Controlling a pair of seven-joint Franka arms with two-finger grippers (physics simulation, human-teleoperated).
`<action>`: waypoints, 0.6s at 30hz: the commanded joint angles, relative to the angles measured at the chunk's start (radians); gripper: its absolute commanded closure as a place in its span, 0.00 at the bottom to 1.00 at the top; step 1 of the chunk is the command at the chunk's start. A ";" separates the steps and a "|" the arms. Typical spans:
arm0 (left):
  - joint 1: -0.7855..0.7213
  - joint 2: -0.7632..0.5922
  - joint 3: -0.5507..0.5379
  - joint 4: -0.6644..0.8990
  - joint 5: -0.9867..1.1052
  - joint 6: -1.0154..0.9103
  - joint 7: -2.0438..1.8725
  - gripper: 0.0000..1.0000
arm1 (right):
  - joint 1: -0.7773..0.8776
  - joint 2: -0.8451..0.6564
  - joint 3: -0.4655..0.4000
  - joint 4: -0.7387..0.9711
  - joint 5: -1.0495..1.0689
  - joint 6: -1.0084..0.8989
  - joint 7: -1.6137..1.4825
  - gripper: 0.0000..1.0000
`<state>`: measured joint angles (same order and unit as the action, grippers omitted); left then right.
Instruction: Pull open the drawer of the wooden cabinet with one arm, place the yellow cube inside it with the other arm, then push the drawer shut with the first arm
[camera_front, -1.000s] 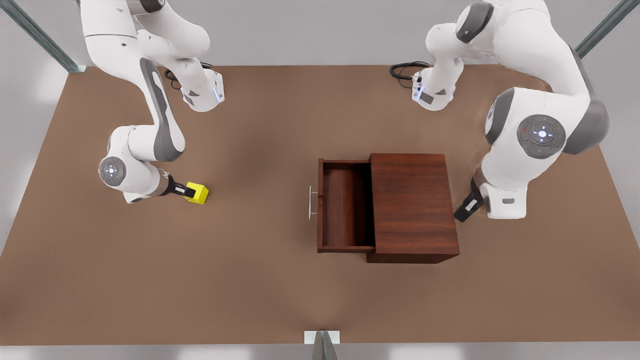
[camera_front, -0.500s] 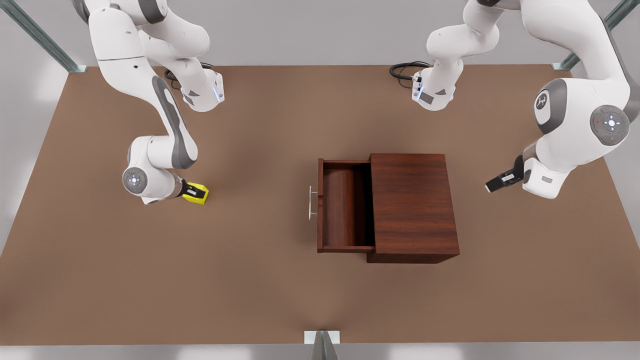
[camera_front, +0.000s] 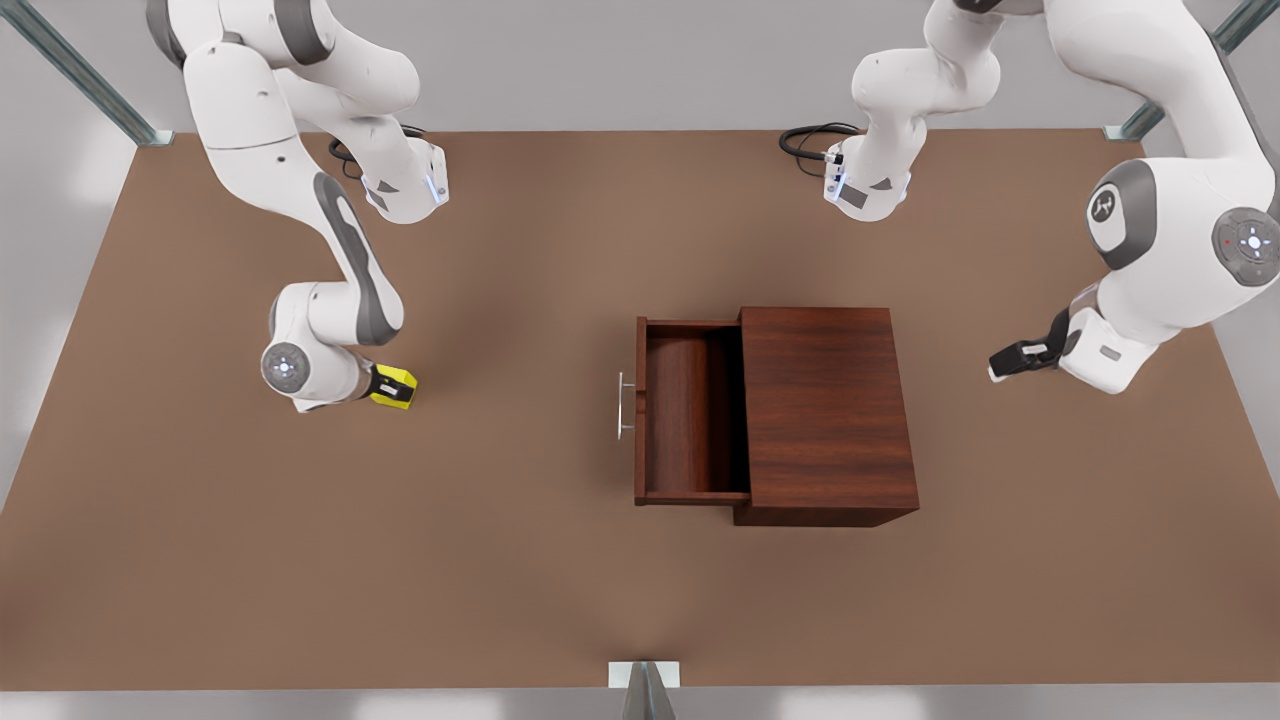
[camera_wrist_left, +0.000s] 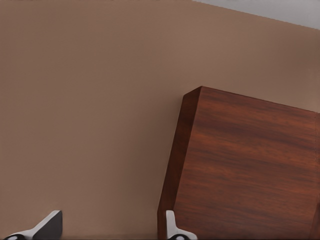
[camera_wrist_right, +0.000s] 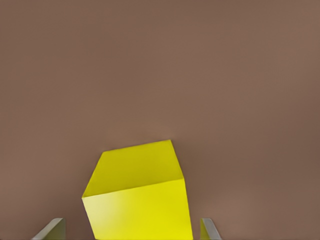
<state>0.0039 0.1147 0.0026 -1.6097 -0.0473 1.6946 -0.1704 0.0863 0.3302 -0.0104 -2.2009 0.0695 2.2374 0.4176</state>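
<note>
So the shallow reddish-brown wooden drawer with the thin silver bar handle is pulled well out of the boxy dark mahogany cabinet, which means the step in hand looks like grabbing the small bright yellow cube. It sits on the brown table at the front view's left, well apart from the cabinet. The right gripper is down over it, jaws spread with a fingertip on each side of the cube, not clamped. I'd centre it, squeeze on flat opposite faces, then lift straight up. The left gripper waits past the cabinet's back end, jaws apart, holding nothing.
</note>
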 joint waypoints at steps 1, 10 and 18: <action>-0.027 -0.003 0.004 -0.004 -0.023 0.076 0.189 0.00 | 0.000 0.007 0.001 0.000 -0.022 0.025 0.000 0.00; -0.028 0.003 0.004 0.005 -0.023 0.068 0.190 0.00 | -0.002 0.049 0.006 -0.003 -0.057 0.064 -0.019 0.00; -0.041 0.030 0.002 0.044 -0.022 0.063 0.189 0.00 | -0.006 0.079 0.012 -0.003 -0.057 0.116 -0.017 0.05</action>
<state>-0.0323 0.1420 0.0049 -1.5721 -0.0701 1.7580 -0.0493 0.0808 0.4092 0.0015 -2.2047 0.0124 2.3280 0.4094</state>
